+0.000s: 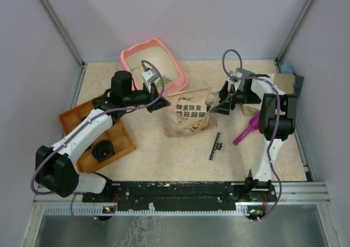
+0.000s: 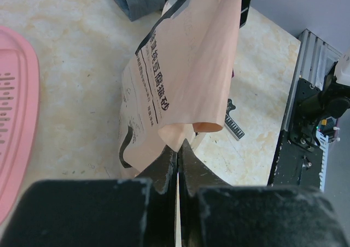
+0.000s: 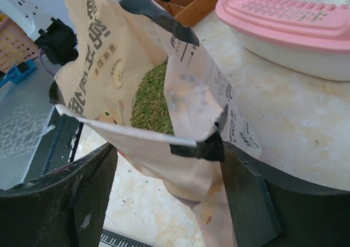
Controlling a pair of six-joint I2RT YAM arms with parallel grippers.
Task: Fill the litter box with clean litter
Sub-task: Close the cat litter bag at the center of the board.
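The pink litter box [image 1: 130, 56] stands at the back of the table, left of centre, and its rim [image 3: 284, 23] shows in the right wrist view. A small patch of green granules [image 1: 167, 82] lies in its near corner. The beige printed bag [image 1: 188, 116] stands in front of it, mouth open. Clean litter [image 3: 153, 99] shows as green granules inside the bag. My left gripper [image 2: 178, 148] is shut on a fold of the bag's edge. My right gripper [image 3: 169, 187] stands open around the bag's mouth, and the bag's torn corner rests against one finger [image 3: 251, 203].
An orange compartmented tray [image 1: 71, 118] sits at the left under my left arm. A magenta scoop [image 1: 246, 132] lies at the right beside my right arm. A thin black strip [image 1: 216, 146] lies on the table in front of the bag. Grey walls close in three sides.
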